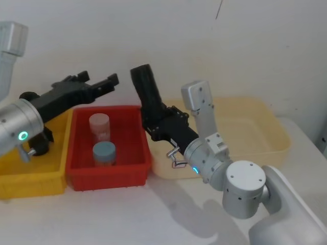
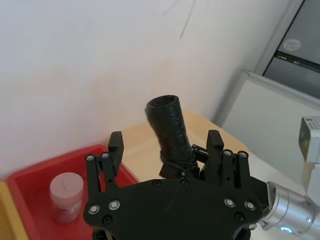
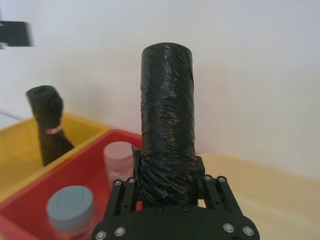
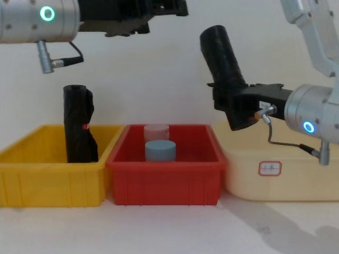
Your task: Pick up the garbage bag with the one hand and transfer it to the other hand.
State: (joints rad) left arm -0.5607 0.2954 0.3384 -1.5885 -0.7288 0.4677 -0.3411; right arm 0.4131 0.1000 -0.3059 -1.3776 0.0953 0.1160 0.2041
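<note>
Transfer is looking finished: the other hand [image 1: 156, 127], blue-ringed, is gripping the garbage bag [image 1: 147, 92] by its lower end, holding it upright above the right wall of the red bin [image 1: 110, 172]. Green-ringed, the one hand [image 1: 99, 80] is hovering above that bin's left side, jaws spread and empty, apart from the bag.

I read the bag [image 3: 166, 120] as matte black; left gripper [image 1: 99, 77] and right gripper [image 1: 153, 125] black on silver arms, green ring [image 4: 47, 13] left, blue ring [image 4: 308, 127] right; yellow bin [image 4: 47, 182], red bin [image 4: 164, 180], cream bin [image 4: 296, 182]; grey-blue lid [image 4: 160, 150]; black bundle [image 4: 78, 127] with red mark
</note>
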